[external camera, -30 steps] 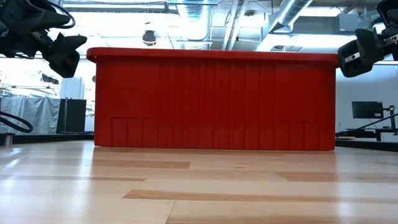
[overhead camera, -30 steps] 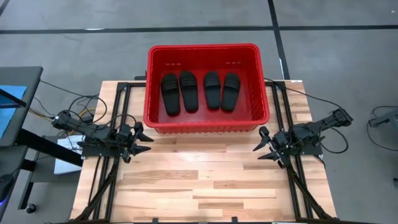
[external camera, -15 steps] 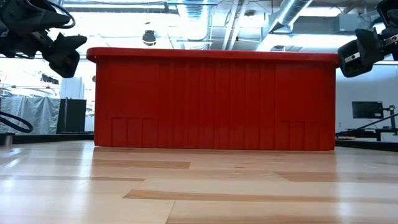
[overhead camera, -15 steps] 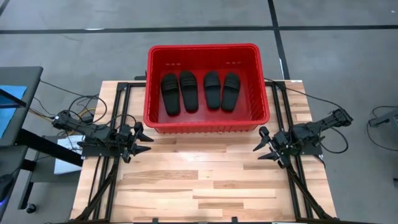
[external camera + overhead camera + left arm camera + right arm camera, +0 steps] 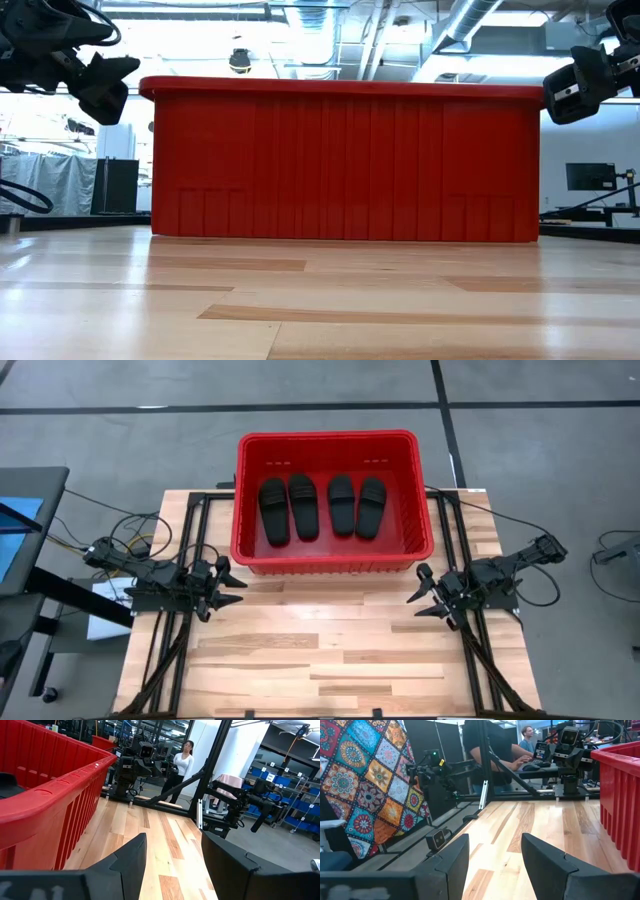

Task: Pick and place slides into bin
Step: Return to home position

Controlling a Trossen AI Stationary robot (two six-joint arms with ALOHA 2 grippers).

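Note:
Several black slides (image 5: 290, 508) (image 5: 356, 505) lie side by side, soles down, on the floor of the red bin (image 5: 245, 500), which stands at the table's far middle. In the low view the bin's ribbed wall (image 5: 340, 165) hides them. My left gripper (image 5: 236, 586) hovers open above the table near the bin's near left corner. My right gripper (image 5: 414, 588) hovers open near the bin's near right corner. Both point inward, with nothing between their fingers (image 5: 127, 862) (image 5: 452, 857).
Bare wooden tabletop (image 5: 330, 650) stretches from the bin to the near edge. Black frame rails (image 5: 175, 650) (image 5: 490, 660) run along both table sides. People (image 5: 181, 762) (image 5: 526, 740) and other equipment stand in the room beyond the table.

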